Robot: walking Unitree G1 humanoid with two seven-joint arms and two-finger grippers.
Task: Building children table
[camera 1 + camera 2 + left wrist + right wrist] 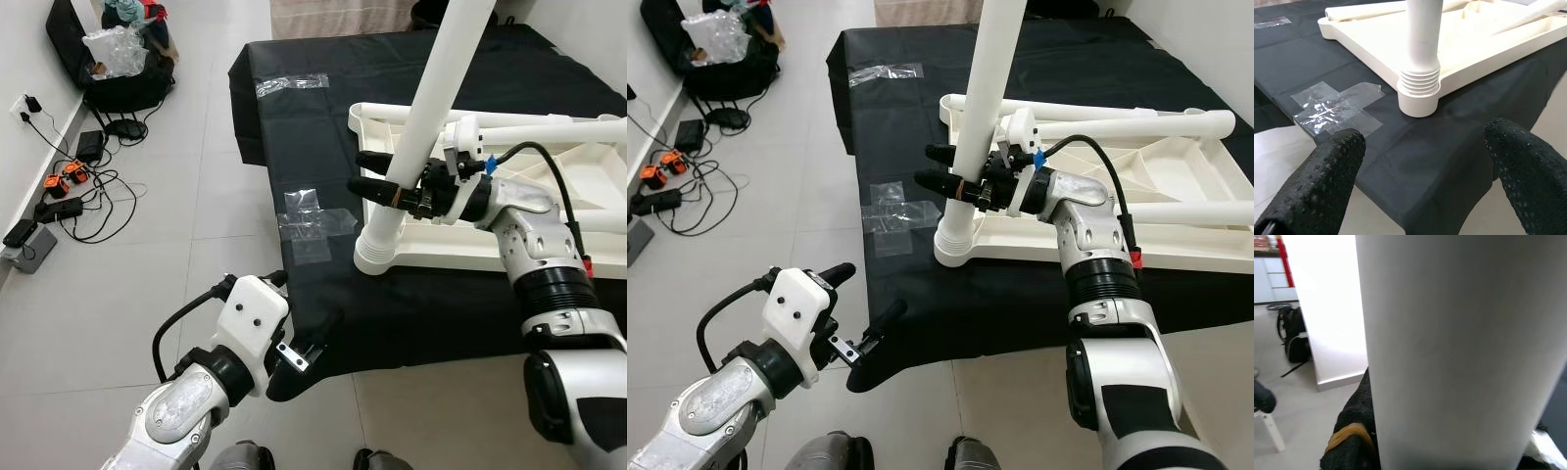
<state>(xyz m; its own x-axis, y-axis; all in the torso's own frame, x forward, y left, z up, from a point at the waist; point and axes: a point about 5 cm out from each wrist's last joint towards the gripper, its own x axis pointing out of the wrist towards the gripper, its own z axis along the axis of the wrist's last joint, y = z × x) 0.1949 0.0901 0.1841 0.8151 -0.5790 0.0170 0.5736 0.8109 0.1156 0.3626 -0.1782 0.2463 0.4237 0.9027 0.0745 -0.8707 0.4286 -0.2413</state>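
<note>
My right gripper (942, 166) reaches in level, its fingers (939, 181) closed either side of the upright white leg (421, 127), low on the shaft, just above the ribbed collar. I judge the hold is there to steady or turn the leg while it seats in the corner socket (1419, 100).

The table top (549, 211) lies upside down on the black cloth (294, 127), its socket corner close to the cloth's front left edge, so the underside faces up for fitting. Three more legs (549, 127) lie flat across the tray-like underside, one against the far rim.

Left gripper (862, 328) hovers at the front left corner of the cloth, fingers (1327, 181) spread wide, holding nothing. It points at the socket, perhaps ready to brace it.

Materials: leg and top are smooth matt white plastic, the leg a plain round tube ending in stacked ridges like a screw thread. My fingers have pebbled black rubber. The cloth is dull, slightly creased; crossed strips of clear tape (313, 220) shine on it left of the socket.
</note>
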